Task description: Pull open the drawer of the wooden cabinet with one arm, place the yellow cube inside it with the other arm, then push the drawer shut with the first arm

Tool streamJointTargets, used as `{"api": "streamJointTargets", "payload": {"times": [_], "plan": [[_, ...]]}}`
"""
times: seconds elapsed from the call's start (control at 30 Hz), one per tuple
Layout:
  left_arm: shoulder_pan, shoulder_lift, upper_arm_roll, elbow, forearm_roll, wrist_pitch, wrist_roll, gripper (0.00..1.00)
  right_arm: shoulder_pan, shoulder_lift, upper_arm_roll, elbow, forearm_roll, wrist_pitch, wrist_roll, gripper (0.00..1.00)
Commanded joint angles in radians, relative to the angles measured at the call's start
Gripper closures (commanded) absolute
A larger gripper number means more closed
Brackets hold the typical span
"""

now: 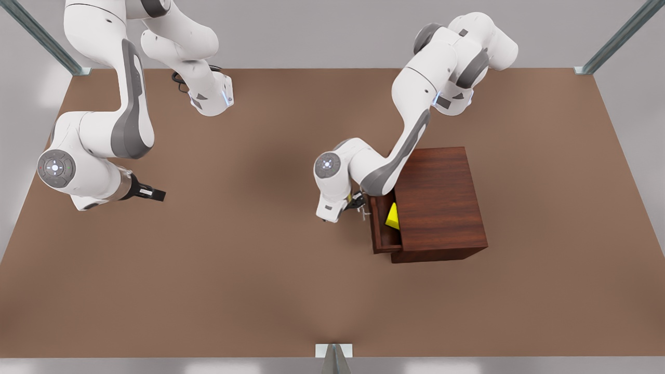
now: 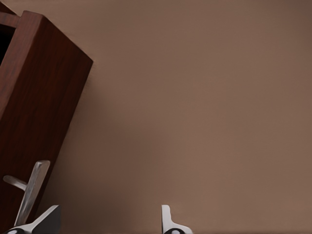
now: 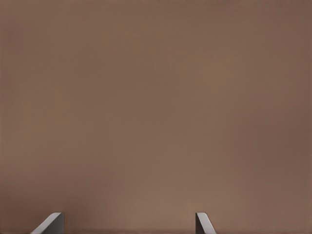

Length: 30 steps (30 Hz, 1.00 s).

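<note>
A: So, how do the arms sit?

B: Left arm, on the front view's right, reaches down from its base and folds at the elbow over the wooden cabinet [image 1: 441,200]. Its left claw [image 1: 359,203] hangs level with the drawer [image 1: 383,228] front, right by the silver bar handle [image 2: 30,191]. In the left wrist view the fingertips [image 2: 168,222] stand apart, one on either side of open desk, with the handle just beside one of them and not between them.

A: And the other?

B: Right arm waits at the front view's left, wrist bent low, its right claw [image 1: 150,193] pointing across the bare desk [image 1: 249,270]. Its fingers [image 3: 204,223] are spread too, nothing held.

A: Where's the cube?

B: The yellow cube [image 1: 393,217] lies inside the drawer, which is pulled partway out toward the front view's left. The cabinet top overhangs part of the cube, so just a yellow wedge is visible.

A: Anything in the way?

B: The left forearm crosses above the cabinet's far left corner. Otherwise the desk is open brown surface between the two arms, with metal frame posts [image 1: 615,39] at its corners and the cabinet well in from the edges
</note>
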Motion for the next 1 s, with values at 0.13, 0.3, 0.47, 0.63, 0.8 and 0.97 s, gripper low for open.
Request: {"api": "streamJointTargets", "payload": {"times": [0.13, 0.3, 0.47, 0.63, 0.8, 0.97], "plan": [[0.02, -0.025, 0.0, -0.021, 0.0, -0.014, 0.192, 0.0, 0.002, -0.001, 0.0, 0.003, -0.002, 0.0, -0.027, 0.0], [0.032, -0.044, 0.0, -0.05, -0.001, -0.014, 0.226, 0.0, 0.002, -0.001, 0.0, 0.005, -0.002, 0.0, -0.027, 0.0], [0.049, -0.054, 0.0, -0.066, -0.007, -0.014, 0.272, 0.0, 0.003, -0.001, 0.0, 0.008, -0.002, 0.0, -0.024, 0.0], [0.052, -0.062, -0.001, -0.07, -0.009, -0.023, 0.278, 0.0, 0.002, -0.001, 0.0, 0.011, -0.002, 0.0, -0.026, 0.0], [0.043, -0.096, -0.005, -0.126, -0.009, -0.022, 0.278, 0.0, 0.002, -0.001, 0.0, 0.011, -0.003, -0.002, -0.026, 0.0], [0.034, -0.119, -0.009, -0.164, -0.018, -0.017, 0.269, 0.0, 0.003, -0.001, 0.0, 0.011, -0.002, -0.002, -0.026, 0.0]]}}
